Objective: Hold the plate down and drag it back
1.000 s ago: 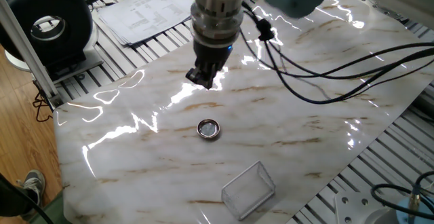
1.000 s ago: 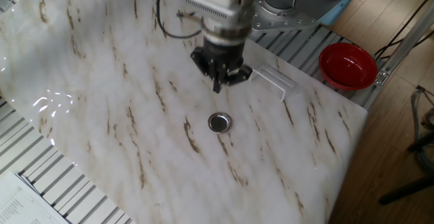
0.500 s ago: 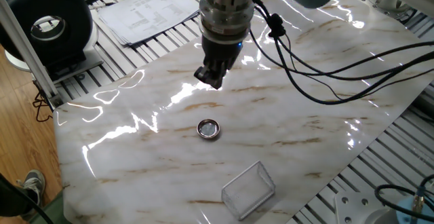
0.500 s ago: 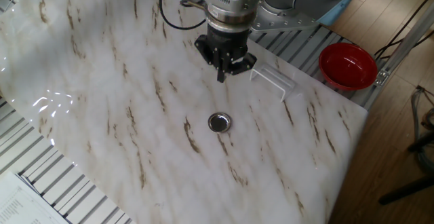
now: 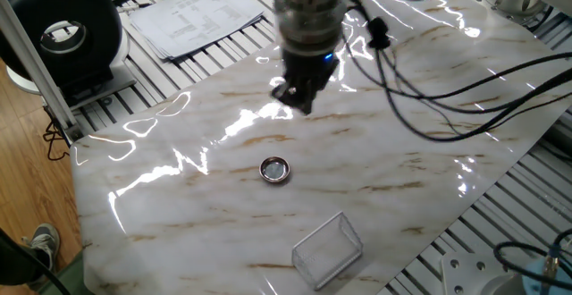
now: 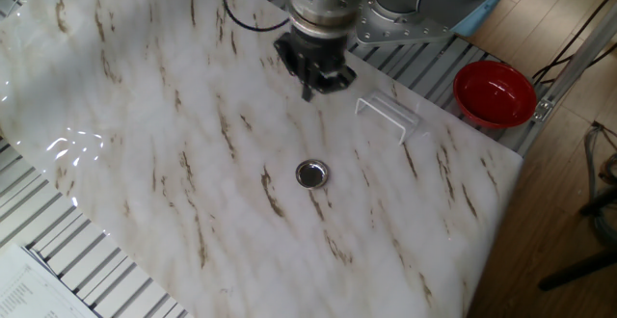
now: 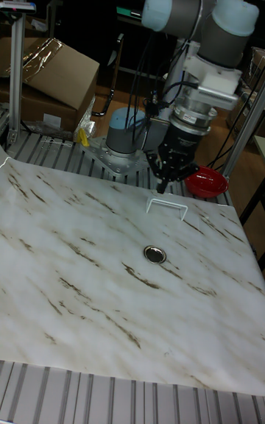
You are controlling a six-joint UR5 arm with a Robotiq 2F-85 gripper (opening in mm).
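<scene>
No legible text, label, brand, number or sign in any view. The stack of white printed paper sheets [image 5: 192, 13] at the far edge of the marble-patterned table sheet [image 5: 375, 170] carries rows of grey print resembling a table, too small and blurred to read. A second corner of white printed paper [image 6: 29, 284] in the other fixed view shows faint lines, also unreadable.

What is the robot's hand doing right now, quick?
Hand: fingers together, shut, holding nothing, up off the table, away from the plate.
</scene>
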